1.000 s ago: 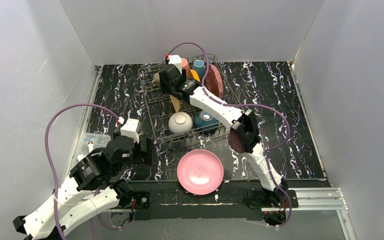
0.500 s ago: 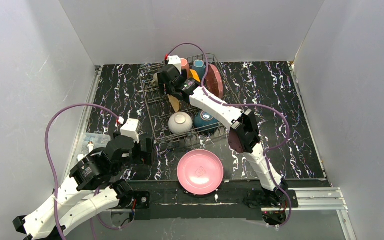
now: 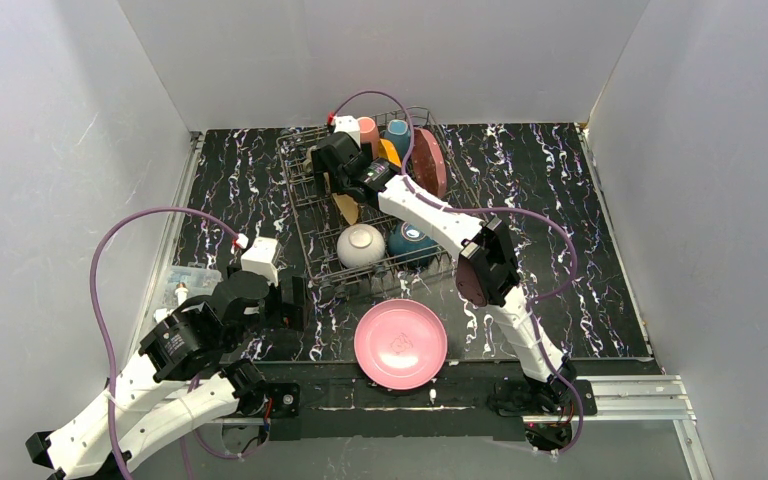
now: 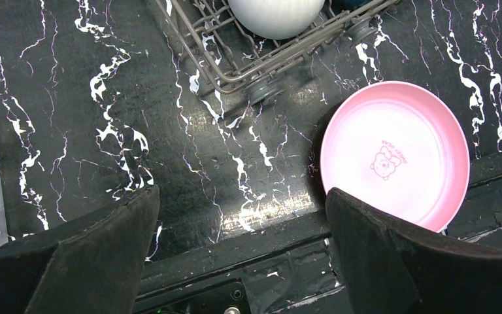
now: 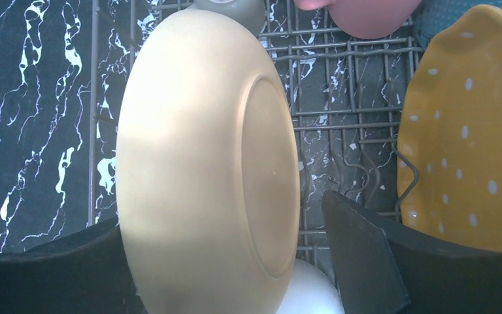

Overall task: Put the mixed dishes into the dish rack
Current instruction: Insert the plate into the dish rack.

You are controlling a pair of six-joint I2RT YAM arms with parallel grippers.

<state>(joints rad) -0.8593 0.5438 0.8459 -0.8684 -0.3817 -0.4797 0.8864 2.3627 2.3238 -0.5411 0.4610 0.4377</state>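
My right claw [image 5: 222, 216] stands spread wide around the tan bowl [image 5: 196, 163], which sits on edge in the dish rack [image 3: 298, 205]. One finger [image 5: 366, 261] is clear of the bowl; whether the other touches it I cannot tell. My left claw [image 4: 242, 196] hangs wide open above the table [image 4: 72, 98], holding nothing, with the pink plate [image 4: 395, 154] lying outside the rack. Against the earlier frame, the right claw has opened wider.
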